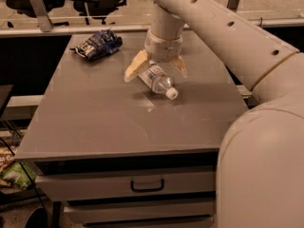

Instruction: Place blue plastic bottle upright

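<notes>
one bottle point(159, 81) lies flat; spread hand point(156, 74) straddles it

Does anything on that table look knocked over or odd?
Yes: the blue plastic bottle lies on its side on the table, cap toward the front, instead of standing. The gripper hangs over it, fingers open on either side. The snack bag looks crumpled.

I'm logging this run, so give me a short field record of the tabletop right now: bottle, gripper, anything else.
bottle: blue plastic bottle lying on its side, white cap toward the front right
gripper: gripper low over the bottle, fingers open, one on each side of it
contact: cannot tell
other item: snack bag at the back left of the table
task state: bottle not yet upright
</notes>
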Robot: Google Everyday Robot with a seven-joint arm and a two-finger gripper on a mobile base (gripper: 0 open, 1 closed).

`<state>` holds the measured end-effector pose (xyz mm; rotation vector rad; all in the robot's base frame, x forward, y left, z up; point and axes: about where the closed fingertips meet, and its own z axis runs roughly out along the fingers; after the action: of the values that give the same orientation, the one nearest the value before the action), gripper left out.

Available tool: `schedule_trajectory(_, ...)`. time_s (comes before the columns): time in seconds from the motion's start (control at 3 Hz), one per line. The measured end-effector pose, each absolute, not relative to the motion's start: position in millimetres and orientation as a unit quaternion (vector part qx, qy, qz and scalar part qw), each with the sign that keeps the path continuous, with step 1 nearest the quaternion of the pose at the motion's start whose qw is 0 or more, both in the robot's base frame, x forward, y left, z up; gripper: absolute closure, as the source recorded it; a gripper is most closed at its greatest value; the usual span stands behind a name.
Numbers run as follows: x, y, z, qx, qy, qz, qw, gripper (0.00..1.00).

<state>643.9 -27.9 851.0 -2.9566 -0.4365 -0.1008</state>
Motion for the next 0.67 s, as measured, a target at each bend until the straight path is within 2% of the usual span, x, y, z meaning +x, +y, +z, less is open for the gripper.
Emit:
schedule_trajectory(0.33, 646.4, -24.9, 845.8, -0.984, -0.158, -0.027, 0.071, 0.15)
schedule_trajectory(0.67, 648.0, -22.6, 844.3, -0.983, -0.168, -0.026, 0.065, 0.39)
